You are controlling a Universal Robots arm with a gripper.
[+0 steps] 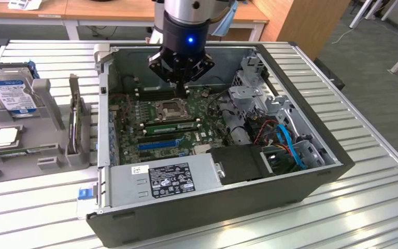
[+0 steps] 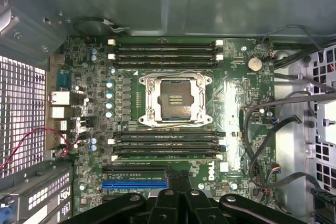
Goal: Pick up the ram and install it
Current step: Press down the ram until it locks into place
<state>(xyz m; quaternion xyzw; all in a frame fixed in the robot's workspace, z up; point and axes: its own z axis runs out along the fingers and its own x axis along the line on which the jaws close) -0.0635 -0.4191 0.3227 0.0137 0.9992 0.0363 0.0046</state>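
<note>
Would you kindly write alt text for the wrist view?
Looking straight down into an open computer case, the gripper hangs above a green motherboard with an empty CPU socket at its centre and black memory slots on two sides.

Arm housing: we noted a round silver-grey metal wrist section point(image 1: 187, 10), cylindrical and smooth.
Collar: below it we saw a black cylindrical band point(image 1: 187, 36) carrying one small lit blue indicator light.
Gripper: we recorded a black gripper point(image 1: 180, 78) with angular linkage arms tapering downward.
Linkage, wrist view: we observed glossy black jointed bars point(image 2: 181, 203) with round pivot bolts at each joint.
</note>
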